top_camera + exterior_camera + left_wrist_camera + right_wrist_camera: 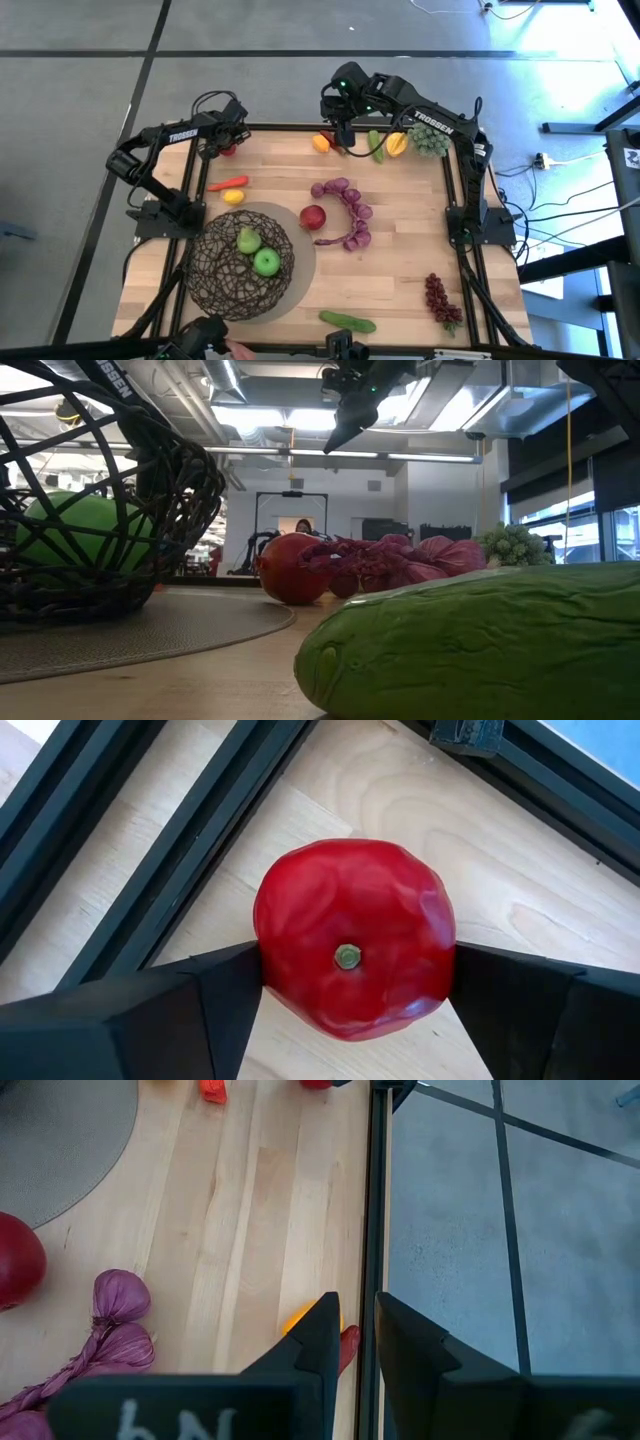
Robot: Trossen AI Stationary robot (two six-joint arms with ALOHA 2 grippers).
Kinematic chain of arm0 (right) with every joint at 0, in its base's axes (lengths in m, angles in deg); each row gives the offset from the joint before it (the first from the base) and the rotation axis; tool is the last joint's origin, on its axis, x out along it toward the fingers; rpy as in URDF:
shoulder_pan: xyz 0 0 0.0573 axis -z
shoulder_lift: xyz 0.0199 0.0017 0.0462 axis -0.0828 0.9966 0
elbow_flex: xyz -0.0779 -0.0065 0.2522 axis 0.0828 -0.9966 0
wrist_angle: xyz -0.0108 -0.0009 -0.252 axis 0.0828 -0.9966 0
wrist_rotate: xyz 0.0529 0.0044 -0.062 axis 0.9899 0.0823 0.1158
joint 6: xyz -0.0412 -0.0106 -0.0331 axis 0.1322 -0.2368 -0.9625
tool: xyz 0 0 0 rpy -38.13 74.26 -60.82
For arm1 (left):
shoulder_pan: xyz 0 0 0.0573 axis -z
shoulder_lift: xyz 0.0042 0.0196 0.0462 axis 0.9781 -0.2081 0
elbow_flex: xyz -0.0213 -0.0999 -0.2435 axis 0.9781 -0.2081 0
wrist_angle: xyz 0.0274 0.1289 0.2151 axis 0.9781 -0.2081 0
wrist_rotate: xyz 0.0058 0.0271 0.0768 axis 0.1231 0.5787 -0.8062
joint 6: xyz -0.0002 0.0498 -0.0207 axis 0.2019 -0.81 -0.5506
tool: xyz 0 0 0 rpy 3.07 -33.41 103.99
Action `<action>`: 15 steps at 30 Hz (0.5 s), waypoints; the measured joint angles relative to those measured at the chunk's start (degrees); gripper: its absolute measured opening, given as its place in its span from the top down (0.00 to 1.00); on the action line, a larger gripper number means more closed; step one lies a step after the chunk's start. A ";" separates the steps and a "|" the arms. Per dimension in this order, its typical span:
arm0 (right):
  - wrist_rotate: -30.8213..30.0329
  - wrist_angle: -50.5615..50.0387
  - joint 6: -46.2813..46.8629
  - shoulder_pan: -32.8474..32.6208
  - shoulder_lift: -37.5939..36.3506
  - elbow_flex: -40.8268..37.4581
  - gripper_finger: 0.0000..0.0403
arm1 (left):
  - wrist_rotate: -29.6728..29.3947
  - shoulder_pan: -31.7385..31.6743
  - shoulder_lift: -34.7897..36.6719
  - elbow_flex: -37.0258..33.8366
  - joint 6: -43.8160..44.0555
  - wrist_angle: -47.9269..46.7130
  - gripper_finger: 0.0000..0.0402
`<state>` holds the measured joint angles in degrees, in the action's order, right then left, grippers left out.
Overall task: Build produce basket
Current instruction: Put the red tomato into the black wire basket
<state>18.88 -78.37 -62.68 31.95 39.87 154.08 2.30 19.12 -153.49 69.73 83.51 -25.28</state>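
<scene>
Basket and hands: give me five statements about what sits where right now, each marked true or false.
1. The basket holds two green fruits. True.
2. The left hand has a red apple between its fingers. True.
3. The right hand grips the cucumber. False: it holds nothing; a cucumber lies at the near table edge.
4. The second red apple sits inside the basket. False: it sits on the table beside the purple string.
5. The dark-red grapes lie apart from the basket. True.

"TROSSEN" on left arm (pixel 183 136) and right arm (pixel 432 122).
</scene>
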 joint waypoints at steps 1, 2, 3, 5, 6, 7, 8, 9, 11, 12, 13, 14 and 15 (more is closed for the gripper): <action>0.02 0.01 0.00 0.00 0.00 0.00 0.84 | 0.01 0.00 0.00 0.00 -0.04 -0.09 0.35; 0.02 0.01 0.00 0.00 0.00 0.00 0.84 | 0.02 -0.01 0.00 0.00 -0.02 -0.19 0.35; 0.02 -0.01 0.00 0.00 0.00 0.00 0.84 | 0.00 0.01 0.00 0.00 -0.04 -0.26 0.35; 0.02 0.02 0.00 0.00 0.00 0.00 0.84 | 0.02 -0.01 0.00 0.00 -0.04 -0.26 0.35; 0.00 0.00 0.00 0.00 0.00 0.00 0.84 | 0.02 0.01 0.00 0.00 -0.03 -0.26 0.34; 0.01 0.01 0.00 0.00 0.00 0.00 0.84 | 0.06 0.00 0.00 0.00 -0.01 -0.26 0.34; 0.01 0.01 0.00 0.00 0.00 0.00 0.84 | 0.28 -0.01 0.00 0.00 0.13 -0.26 0.34; 0.02 0.02 0.00 0.00 0.00 0.00 0.84 | 0.36 0.00 0.00 0.00 0.40 -0.26 0.34; 0.02 0.01 0.00 0.00 0.00 0.00 0.84 | 0.43 0.06 0.00 0.00 0.39 -0.37 0.34; 0.02 0.01 0.00 0.00 0.00 0.00 0.84 | 0.43 0.14 0.02 0.02 0.13 -0.53 0.34; 0.01 0.02 0.00 0.00 0.00 0.00 0.84 | 0.29 0.14 0.00 0.02 -0.20 -0.58 0.34; 0.00 0.00 0.00 0.00 0.00 0.00 0.84 | 0.24 0.14 0.00 0.02 -0.38 -0.58 0.34; 0.01 0.01 0.00 0.00 0.00 0.00 0.84 | 0.21 0.14 0.00 0.02 -0.39 -0.61 0.34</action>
<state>18.88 -78.36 -62.68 31.95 39.87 154.08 2.51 19.27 -153.49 69.76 83.12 -25.88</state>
